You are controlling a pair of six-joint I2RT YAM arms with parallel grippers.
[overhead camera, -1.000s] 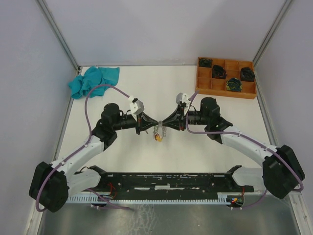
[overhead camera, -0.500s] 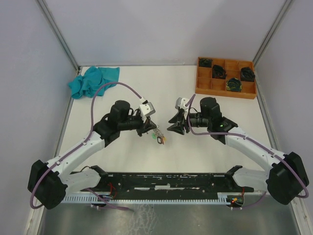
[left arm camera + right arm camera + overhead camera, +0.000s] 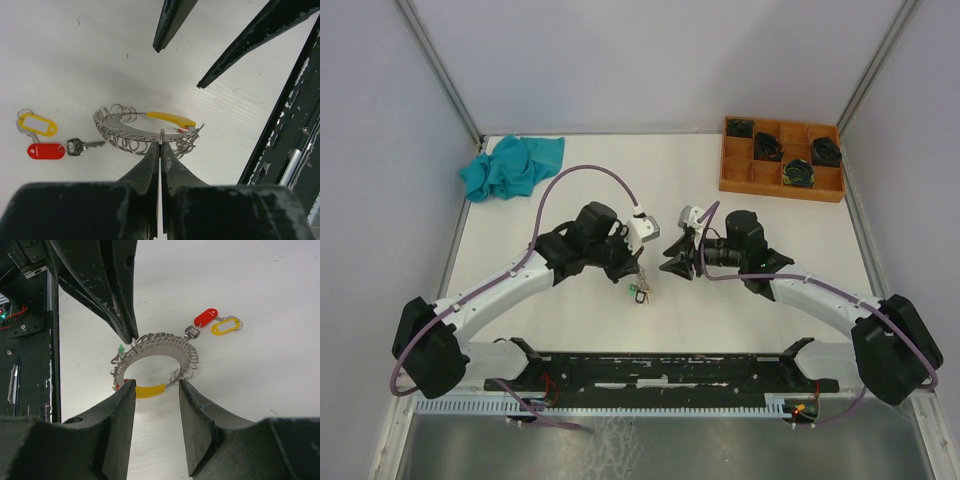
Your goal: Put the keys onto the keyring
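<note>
My left fingers are squeezed shut on the edge of the ring, across from its long yellow tag. My right fingers are partly open and hold nothing. They point at the ring from the yellow tag's side. They are near it, and I do not see them touching it.

A small green tag sits right on the ring, close to where my left fingers pinch. So I think the green key is already on.

The red key and the yellow key lie close together on the counter, just beside the ring. The red key's metal end reaches up to the ring, but I cannot tell if it is hooked on. The yellow key looks loose.

So I think one key is done and two may be left. The ring is held steady, and my right fingers are free to go and pick up a key. The keys are tiny, so that will be hard.
</note>
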